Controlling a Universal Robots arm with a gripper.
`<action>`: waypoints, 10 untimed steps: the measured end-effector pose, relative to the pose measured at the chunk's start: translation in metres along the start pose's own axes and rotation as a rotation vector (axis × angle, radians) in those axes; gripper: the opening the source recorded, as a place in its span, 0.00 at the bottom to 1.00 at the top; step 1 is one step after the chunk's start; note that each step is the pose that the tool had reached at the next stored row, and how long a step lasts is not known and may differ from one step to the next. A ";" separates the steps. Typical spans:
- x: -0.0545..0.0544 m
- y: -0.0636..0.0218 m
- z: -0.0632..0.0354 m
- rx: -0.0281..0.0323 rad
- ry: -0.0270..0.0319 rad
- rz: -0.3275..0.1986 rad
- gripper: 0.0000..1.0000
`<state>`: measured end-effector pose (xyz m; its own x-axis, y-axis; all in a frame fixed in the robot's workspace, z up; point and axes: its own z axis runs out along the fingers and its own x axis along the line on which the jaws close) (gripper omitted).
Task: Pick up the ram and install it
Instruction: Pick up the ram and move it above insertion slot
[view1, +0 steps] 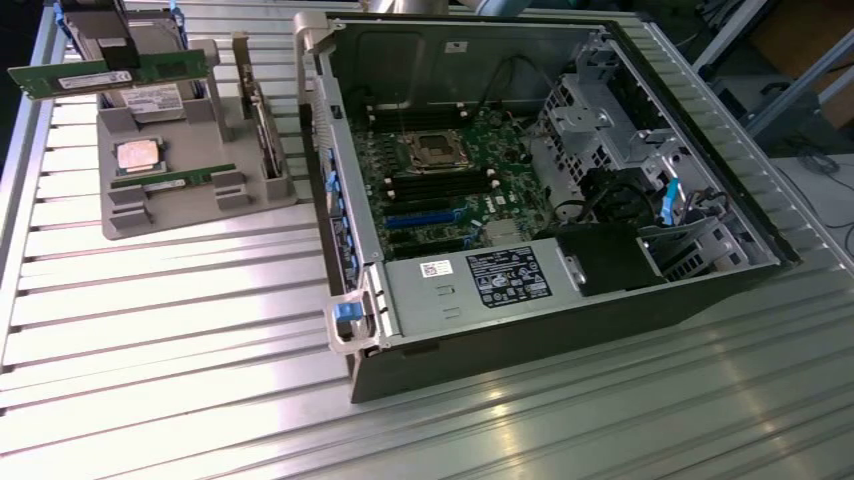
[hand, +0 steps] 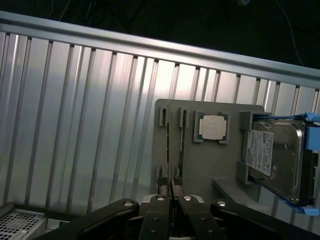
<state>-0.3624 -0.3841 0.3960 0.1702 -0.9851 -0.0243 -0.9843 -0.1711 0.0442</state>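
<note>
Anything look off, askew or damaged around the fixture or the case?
Nothing stands out. The gripper is shut on the ram, held above the gray holder. The second stick and the processor sit in their slots on it.

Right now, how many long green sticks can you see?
2. One green stick is up in the air, pinched in the fingers. The second green stick lies on the grey tray, beside the silver chip. More could hide inside the computer case.

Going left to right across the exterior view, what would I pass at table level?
processor chip → upright card → processor socket → drive cage
</note>
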 end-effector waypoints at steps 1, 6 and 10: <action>0.000 0.0000 -0.0010 0.0000 0.0000 0.000 0.13; 0.000 0.0001 -0.0033 0.0001 0.0000 0.000 0.13; 0.000 -0.0012 -0.0036 -0.0003 0.0001 0.000 0.13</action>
<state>-0.3611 -0.3841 0.3995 0.1704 -0.9851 -0.0242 -0.9842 -0.1713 0.0445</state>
